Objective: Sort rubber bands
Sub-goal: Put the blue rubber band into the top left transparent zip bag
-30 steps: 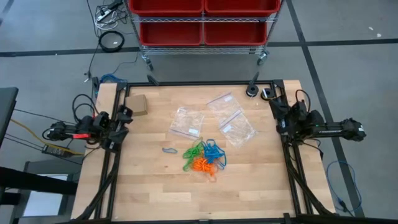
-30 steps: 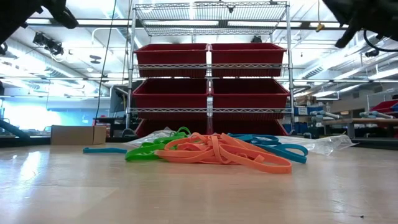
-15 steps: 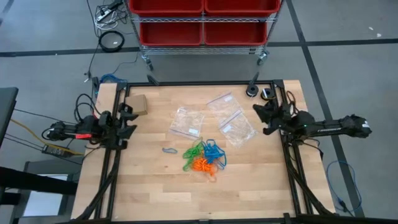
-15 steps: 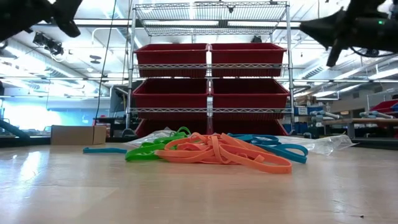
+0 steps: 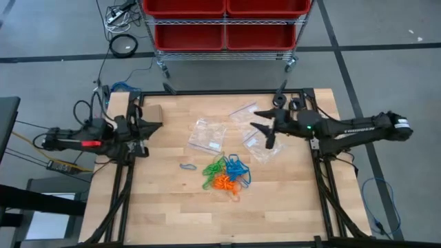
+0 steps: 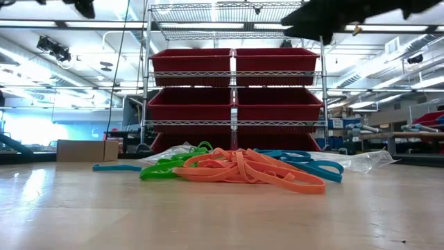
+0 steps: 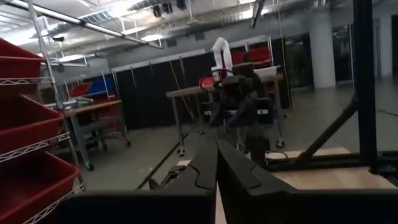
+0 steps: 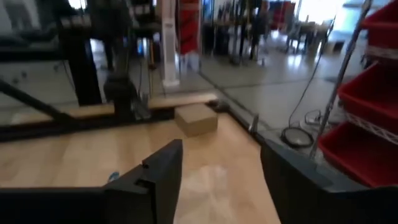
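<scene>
The rubber bands lie in a tangled heap of orange, green and blue loops on the wooden table's middle. One blue band lies apart on the heap's left. My left gripper hovers at the table's left edge, level and shut on nothing. My right gripper hangs open and level above the clear zip bags, with nothing between its fingers. Both are well above the table and far from the bands.
Three clear zip bags lie flat just beyond the heap. A small cardboard box sits at the far left corner. A wire rack with red bins stands past the far edge. Bare wood spans the near half.
My left gripper has tipped up from pointing down to level, and shut. My right gripper has swung out from the table's right edge toward the middle, over the zip bags, has tipped up to level, and has opened. The bands and bags lie as before.
</scene>
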`<action>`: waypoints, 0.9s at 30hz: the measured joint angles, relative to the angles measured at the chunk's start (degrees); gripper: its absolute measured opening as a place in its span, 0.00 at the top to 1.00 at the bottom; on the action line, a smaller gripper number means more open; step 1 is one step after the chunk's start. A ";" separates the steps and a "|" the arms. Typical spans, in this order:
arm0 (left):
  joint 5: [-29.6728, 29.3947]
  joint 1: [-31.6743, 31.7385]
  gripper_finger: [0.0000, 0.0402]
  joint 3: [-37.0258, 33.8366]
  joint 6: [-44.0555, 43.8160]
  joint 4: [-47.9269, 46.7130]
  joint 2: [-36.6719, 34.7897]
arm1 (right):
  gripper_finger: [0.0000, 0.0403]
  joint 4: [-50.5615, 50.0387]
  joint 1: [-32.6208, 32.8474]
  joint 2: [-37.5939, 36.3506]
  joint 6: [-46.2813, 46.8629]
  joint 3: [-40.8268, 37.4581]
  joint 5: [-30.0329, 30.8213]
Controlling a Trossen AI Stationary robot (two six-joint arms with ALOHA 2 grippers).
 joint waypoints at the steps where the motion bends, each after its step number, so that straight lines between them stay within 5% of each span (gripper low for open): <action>1: -0.01 0.00 0.95 0.60 0.52 -0.06 1.77 | 0.47 -1.56 0.47 1.44 -0.04 1.48 0.05; 5: -1.81 -0.01 0.89 3.02 2.87 -1.25 9.34 | 0.48 -6.28 2.67 5.41 -0.24 5.21 -0.04; 15: -3.99 -0.02 0.54 9.17 -1.93 -10.29 24.97 | 0.58 -19.77 8.23 4.13 2.51 6.51 3.18; 27: 0.31 0.06 0.51 9.18 -2.94 -9.37 46.41 | 0.56 -21.45 15.82 10.18 10.31 3.02 2.62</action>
